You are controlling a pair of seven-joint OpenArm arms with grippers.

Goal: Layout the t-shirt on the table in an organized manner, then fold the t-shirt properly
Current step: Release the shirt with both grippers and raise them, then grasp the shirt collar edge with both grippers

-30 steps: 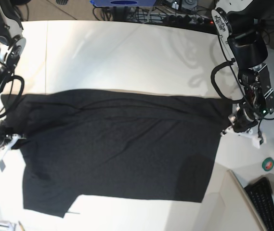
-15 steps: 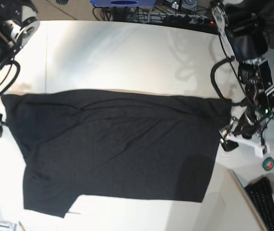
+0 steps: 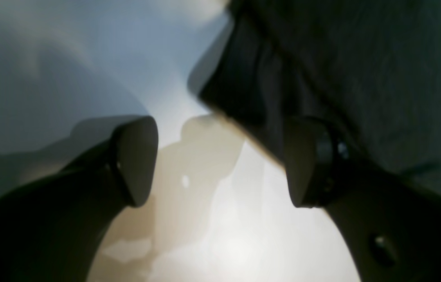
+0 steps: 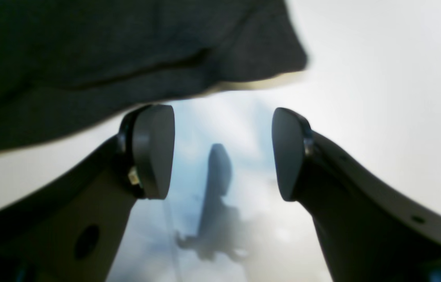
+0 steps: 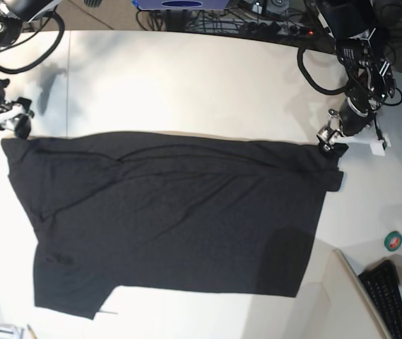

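Dark, rounded fingers (image 3: 136,160) of the left gripper (image 3: 220,162) stand wide apart in the left wrist view, with pale tabletop, soft shadow and a corner of the black shirt showing in the gap between them. Nothing is held. One finger lies against the blurred black cloth of the t-shirt (image 3: 361,66), which fills the upper right of that view; whether it touches the fabric cannot be told. In the base view this gripper (image 5: 331,138) hovers at the shirt's far right corner, below its black arm and a loop of cable (image 5: 314,70).

Equally spread are the fingers (image 4: 153,150) of the right gripper (image 4: 222,152), which hold nothing; a dark shadow of one finger falls on the white surface between them. The shirt's edge (image 4: 126,51) hangs across the upper left of the right wrist view, just beyond the fingertips and clear of the gap. In the base view this gripper (image 5: 13,120) sits just beyond the shirt's far left corner.

Spread flat across the middle of the table (image 5: 186,78), the t-shirt (image 5: 172,219) shows only plain black, with long shallow wrinkles running left to right. Its far edge is nearly straight from one gripper to the other, and a sleeve points to the near left. A roll of green tape (image 5: 393,241) and a keyboard (image 5: 388,296) lie at the near right, well apart from the cloth.
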